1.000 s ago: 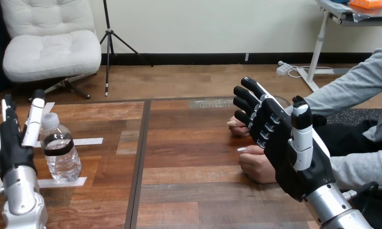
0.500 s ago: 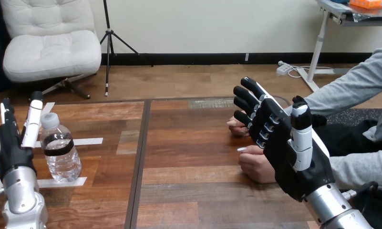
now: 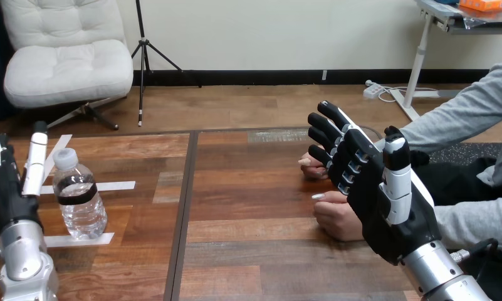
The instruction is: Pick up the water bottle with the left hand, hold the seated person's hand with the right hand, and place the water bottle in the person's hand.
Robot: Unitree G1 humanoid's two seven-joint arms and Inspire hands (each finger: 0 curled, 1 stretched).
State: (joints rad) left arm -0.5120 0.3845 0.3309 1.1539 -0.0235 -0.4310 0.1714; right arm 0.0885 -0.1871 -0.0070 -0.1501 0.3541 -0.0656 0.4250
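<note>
The clear plastic water bottle w/ white cap and dark label band stands upright on the brown wooden plank table, far left part. Its base sits at the nearer of two white tape strips; the other strip runs behind it.

The black-and-white left hand comes up from the bottom-left corner on its silver forearm, held upright just left of the bottle. Fingers straight, pointing up, not wrapped on anything. There's a narrow gap btwn hand and bottle, no contact visible.

The black-and-white right hand is raised at the right side, palm toward the camera. Its fingers are spread and only slightly bent, thumb up, clasping nothing.

Two hands of the person lie on the table at the right, grey sleeves behind:
- The person's nearer hand is loosely fisted, partly covered by the right hand's palem side edge.
- The person's farther hand peeks out left of the robot fingers.

The right hand overlaps both; can't tell if it touches either, and no robot fingers curl round them. Bottle and person's hands are well apart, opposite sides of the table.
</note>
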